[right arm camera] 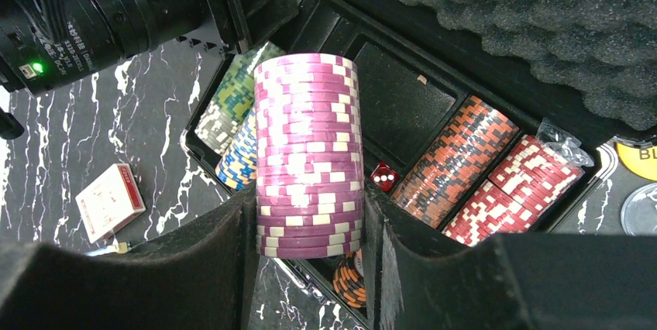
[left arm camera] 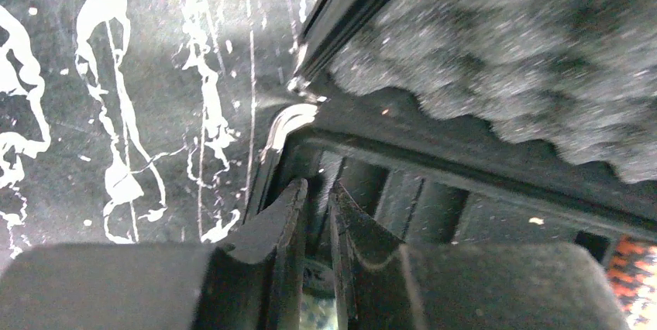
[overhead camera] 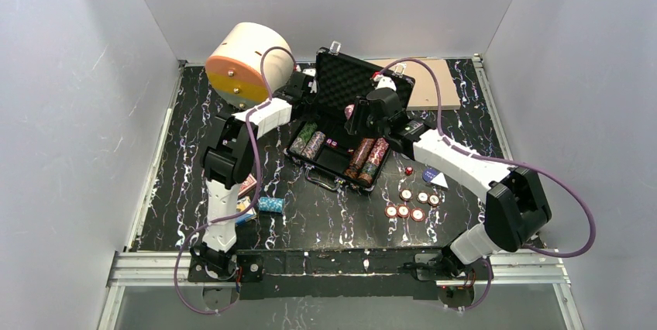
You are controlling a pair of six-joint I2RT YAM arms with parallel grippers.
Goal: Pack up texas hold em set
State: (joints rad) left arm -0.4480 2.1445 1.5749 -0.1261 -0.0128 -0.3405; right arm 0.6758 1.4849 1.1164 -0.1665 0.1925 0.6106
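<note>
The black case (overhead camera: pixel 335 166) lies open mid-table with its foam lid (overhead camera: pixel 349 82) raised. Rows of chips (overhead camera: pixel 369 159) fill some of its slots. My right gripper (overhead camera: pixel 358 113) hovers over the tray, shut on a stack of purple chips (right arm camera: pixel 308 152) that stands between its fingers (right arm camera: pixel 310 194). A red die (right arm camera: pixel 382 176) lies in the tray beside orange and red chip rows (right arm camera: pixel 457 156). My left gripper (left arm camera: pixel 318 187) sits at the case's left rear corner (left arm camera: pixel 290 117). Its jaws are nearly together, with only a thin slit and nothing visibly between the tips.
Loose red chips (overhead camera: pixel 407 204), a red die (overhead camera: pixel 408 170) and round buttons (overhead camera: pixel 432 177) lie right of the case. A red card deck (right arm camera: pixel 110 201) and a blue chip stack (overhead camera: pixel 271 204) lie left. A cream cylinder (overhead camera: pixel 246 63) and tan board (overhead camera: pixel 430 82) stand behind.
</note>
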